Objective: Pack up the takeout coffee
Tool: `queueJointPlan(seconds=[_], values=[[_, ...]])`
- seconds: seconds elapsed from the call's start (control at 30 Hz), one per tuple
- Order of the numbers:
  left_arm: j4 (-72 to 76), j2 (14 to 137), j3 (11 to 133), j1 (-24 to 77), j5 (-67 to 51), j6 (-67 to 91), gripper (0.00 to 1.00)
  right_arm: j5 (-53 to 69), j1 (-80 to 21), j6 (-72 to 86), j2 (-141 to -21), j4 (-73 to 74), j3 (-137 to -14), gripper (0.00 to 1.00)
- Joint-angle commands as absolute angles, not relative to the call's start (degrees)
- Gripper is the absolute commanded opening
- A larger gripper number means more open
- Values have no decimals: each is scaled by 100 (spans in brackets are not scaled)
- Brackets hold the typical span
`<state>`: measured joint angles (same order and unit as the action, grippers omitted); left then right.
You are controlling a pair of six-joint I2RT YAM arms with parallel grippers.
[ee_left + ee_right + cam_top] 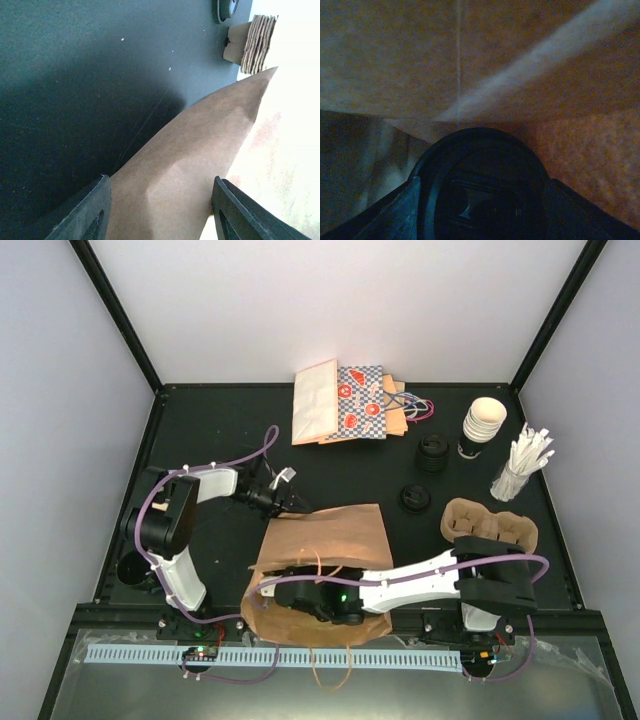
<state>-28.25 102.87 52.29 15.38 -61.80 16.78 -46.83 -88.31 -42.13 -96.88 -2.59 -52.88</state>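
Right arm (420, 575) inside brown bag (330, 530), fingers (385, 210) tight around takeout coffee (482, 185); left fingers (85, 215) open around rim.

1. Right tool (480, 210) sits inside the brown bag (325, 535). Paper walls are close overhead and on both sides, and the takeout coffee (482, 175) fills the gap between its fingers.
2. Right arm (430, 575) lies across the bag's near half.
3. Left tool (157, 200) straddles the bag's far-left edge, with bare table (75, 75) beside it.
4. Far right is crowded: loose lids (432, 452), cup stack (482, 425), stirrer holder (520, 465), cup carrier (490, 525).
5. There is an open lane between the brown bag and the patterned bags (345, 405).
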Motion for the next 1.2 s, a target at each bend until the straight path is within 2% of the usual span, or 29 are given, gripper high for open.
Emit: queueJointPlan(seconds=[0.0, 0.33, 0.7, 0.83, 1.0, 1.17], values=[[-4129, 10183, 5010, 1929, -6577, 1708, 56, -5463, -8184, -4787, -9365, 138, -5224, 43], [-4245, 10036, 4966, 1986, -6486, 1699, 57, -5120, -8174, -4508, -9160, 676, -5252, 43], [-4297, 9918, 4980, 2012, -6374, 1733, 57, -3071, -8194, -2447, -9048, 3481, -6091, 44], [-4222, 9871, 4947, 2055, -6259, 1796, 57, -3160, -8325, -1893, -9290, 3491, -5974, 44], [-4121, 9791, 4919, 2117, -6212, 1853, 57, -3915, -8695, -1367, -9686, 3381, -5872, 44], [-4046, 9722, 4876, 2127, -6196, 1914, 58, -4011, -8725, -1255, -9636, 3337, -5883, 46]])
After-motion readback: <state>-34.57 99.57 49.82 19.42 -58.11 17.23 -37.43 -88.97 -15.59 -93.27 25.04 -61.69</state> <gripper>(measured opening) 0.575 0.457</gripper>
